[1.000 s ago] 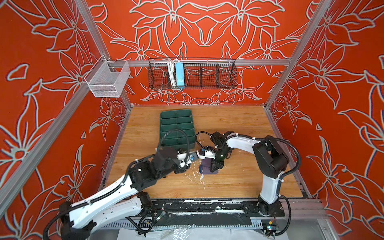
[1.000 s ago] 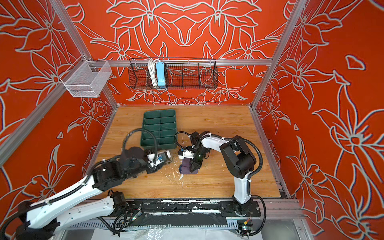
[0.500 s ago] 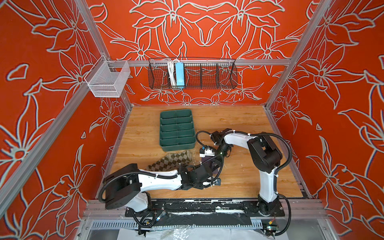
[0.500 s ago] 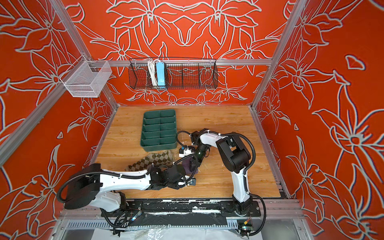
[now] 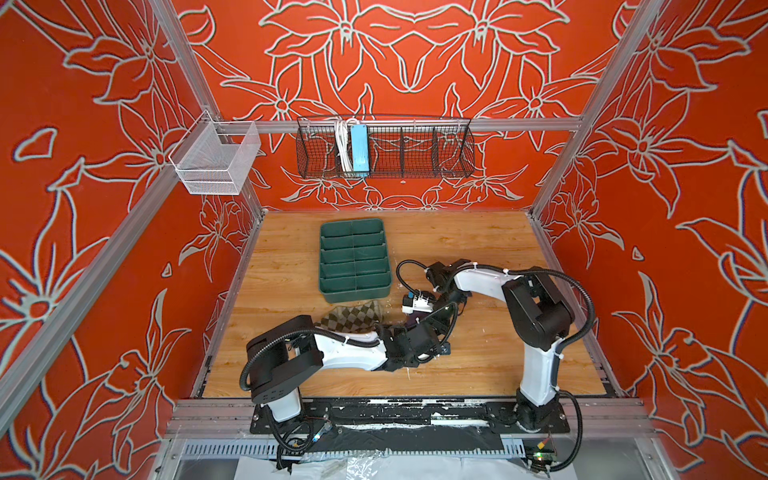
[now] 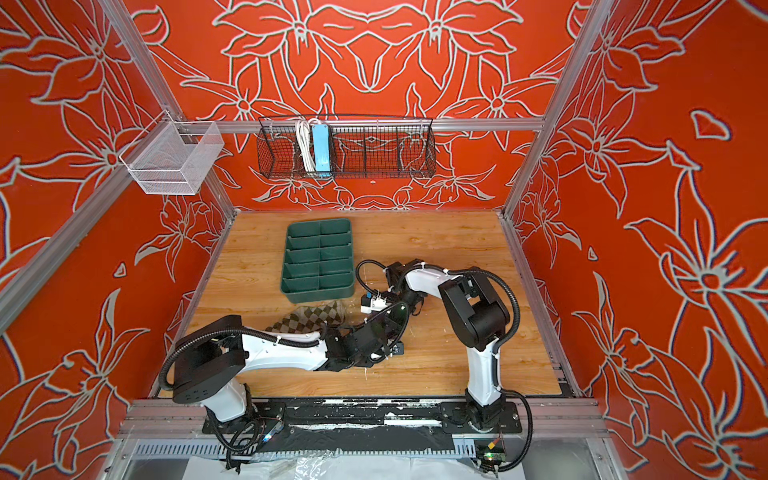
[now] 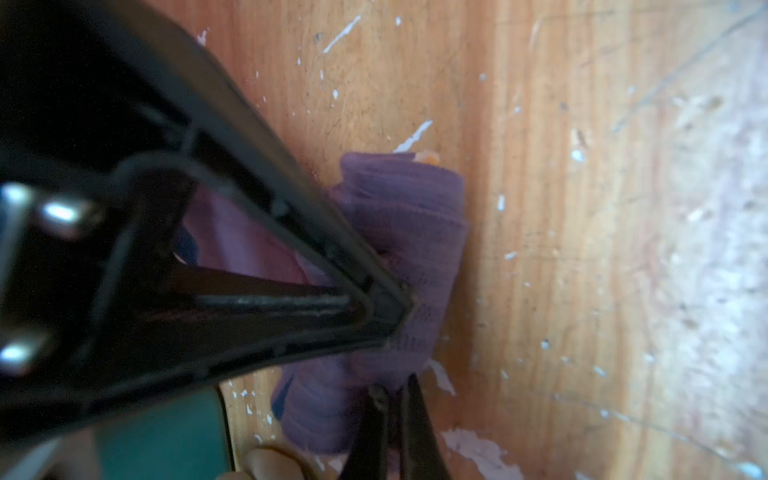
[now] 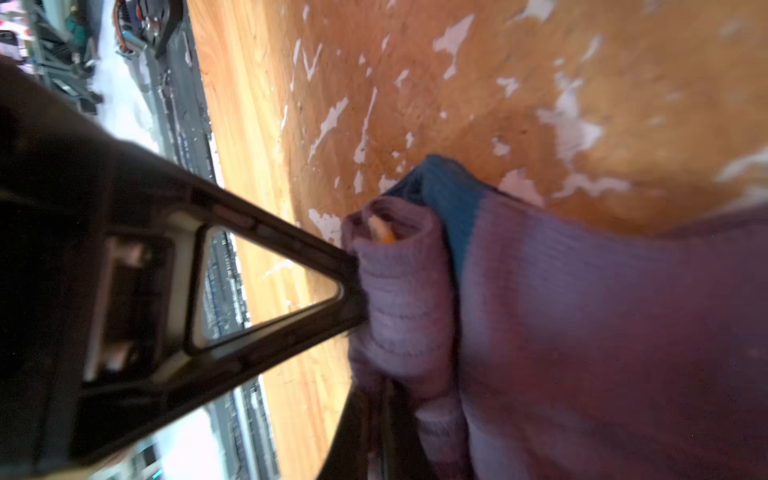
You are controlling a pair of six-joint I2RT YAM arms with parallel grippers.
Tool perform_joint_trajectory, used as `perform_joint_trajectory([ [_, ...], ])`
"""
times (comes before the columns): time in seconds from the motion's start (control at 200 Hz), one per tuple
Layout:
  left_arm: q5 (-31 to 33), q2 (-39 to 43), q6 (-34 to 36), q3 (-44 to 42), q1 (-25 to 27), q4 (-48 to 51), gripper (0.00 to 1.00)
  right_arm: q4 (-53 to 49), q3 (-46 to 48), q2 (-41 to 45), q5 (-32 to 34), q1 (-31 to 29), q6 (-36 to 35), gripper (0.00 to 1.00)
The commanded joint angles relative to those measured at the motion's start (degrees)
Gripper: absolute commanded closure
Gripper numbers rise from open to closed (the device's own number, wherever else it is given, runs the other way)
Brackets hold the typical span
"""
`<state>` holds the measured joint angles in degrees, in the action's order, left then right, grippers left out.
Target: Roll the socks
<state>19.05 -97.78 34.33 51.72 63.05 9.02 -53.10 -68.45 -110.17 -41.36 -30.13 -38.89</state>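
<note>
The purple sock shows a teal patch and a mustard speck. At its nine o'clock, the argyle sock is beige with olive-brown diamonds.

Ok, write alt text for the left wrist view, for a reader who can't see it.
The left gripper, shut, pinches a rolled purple sock lying on a scuffed, white-flecked wooden table. The right gripper, also shut, grips the same roll at another spot, and a sliver of yellow cuff shows at one end.

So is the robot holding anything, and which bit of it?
Yes, the purple sock. The left end effector and the right end effector are both shut on its rolled-up part.
</note>
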Motion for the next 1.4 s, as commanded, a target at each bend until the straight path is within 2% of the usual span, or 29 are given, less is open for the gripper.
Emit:
perform_joint_trajectory([
  [0.0,-6.83,-3.89,-3.89,3.67,-3.87,11.14,0.96,5.15,4.97,5.31,6.29,1.24,1.69,0.87],
  [0.125,-12.66,-7.48,-6.21,9.26,-6.38,19.51,0.98,10.24,8.54,14.5,5.1,4.82,5.55,0.78],
  [0.22,-16.33,-9.06,-7.17,12.05,-7.94,23.01,0.98,15.68,11.68,22.1,5.89,8.87,11.18,0.73],
  [0.365,-21.82,-10.52,-9.38,17.27,-10.61,28.14,0.98,26.29,16.9,35.05,12.68,18.0,26.44,0.7],
  [0.43,-27.71,-11.59,-10.57,20.78,-12.39,32.07,0.98,30.19,19.38,42.41,14.78,22.13,32.61,0.7],
  [0.495,-34.4,-12.87,-11.29,23.42,-14.36,35.27,0.98,33.44,22.14,51.03,20.6,23.87,36.71,0.68],
  [0.535,-38.17,-14.13,-10.96,25.47,-15.44,37.76,0.98,35.1,24.04,56.65,22.35,23.93,36.33,0.64],
  [0.57,-41.88,-14.99,-10.55,26.56,-16.32,39.26,0.98,35.77,25.6,61.07,21.09,23.9,33.89,0.61],
  [0.621,-48.16,-16.99,-8.17,28.64,-17.66,42.91,0.97,35.99,28.21,67.8,16.45,23.8,28.9,0.6],
  [0.691,-53.5,-21.01,-6.52,32.31,-19.8,47.2,0.96,34.1,31.12,75.0,9.58,23.29,22.82,0.59],
  [0.756,-56.67,-26.08,-7.0,37.3,-21.98,51.61,0.96,30.07,32.27,78.29,4.81,21.8,18.55,0.59],
  [0.806,-59.61,-30.14,-7.25,41.23,-23.7,54.85,0.96,26.0,32.48,78.78,1.92,19.04,14.18,0.6],
  [0.851,-60.64,-33.23,-8.07,44.17,-25.05,56.72,0.95,21.94,32.46,78.1,2.84,14.63,10.14,0.6],
  [0.901,-60.47,-35.46,-9.05,46.82,-26.02,57.73,0.95,18.98,32.64,76.48,8.39,8.05,6.4,0.59],
  [0.981,-59.06,-37.16,-10.25,49.41,-26.94,58.22,0.95,18.02,33.32,71.62,20.97,-1.84,2.5,0.58],
  [1.096,-58.45,-38.09,-10.89,51.91,-27.38,58.79,0.95,23.7,34.38,62.21,36.77,-11.93,-2.17,0.54],
  [1.201,-58.45,-38.61,-10.58,52.97,-27.41,59.43,0.94,32.8,34.95,52.63,42.66,-15.79,-7.4,0.53],
  [1.396,-58.59,-38.81,-10.47,52.45,-27.43,59.46,0.94,49.74,37.16,39.41,45.04,-16.79,-14.95,0.52],
])
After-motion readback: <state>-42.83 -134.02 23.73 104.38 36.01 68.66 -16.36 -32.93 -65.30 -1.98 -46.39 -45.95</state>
